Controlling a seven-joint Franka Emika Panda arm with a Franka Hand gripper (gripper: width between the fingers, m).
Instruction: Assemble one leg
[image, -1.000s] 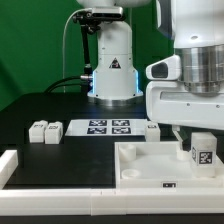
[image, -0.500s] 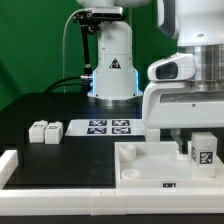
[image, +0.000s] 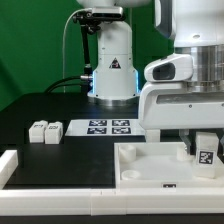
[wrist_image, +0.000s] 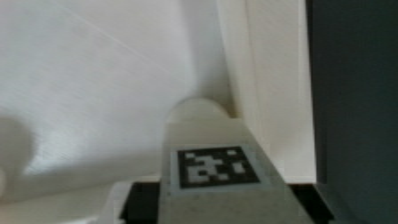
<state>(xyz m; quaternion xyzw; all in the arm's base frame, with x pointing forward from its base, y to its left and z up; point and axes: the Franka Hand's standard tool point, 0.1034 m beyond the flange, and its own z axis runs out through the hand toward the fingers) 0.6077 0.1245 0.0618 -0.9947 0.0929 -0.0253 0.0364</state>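
Observation:
My gripper (image: 204, 148) is shut on a leg (image: 206, 152), a small white block with a black-and-white tag facing the camera. It holds the leg upright at the near right corner of the large white panel (image: 150, 160). In the wrist view the leg (wrist_image: 217, 150) fills the space between my dark fingers (wrist_image: 153, 202), and my gripper (wrist_image: 222, 208) points it down at the panel (wrist_image: 89, 80) close to the panel's edge. I cannot tell whether the leg's end touches the panel.
Two more small white legs (image: 40, 131) (image: 54, 130) stand on the black table at the exterior view's left. The marker board (image: 108, 127) lies behind the panel. A white rail (image: 50, 188) runs along the front. The robot base (image: 112, 70) stands at the back.
My gripper and the leg have stayed over the panel's right corner.

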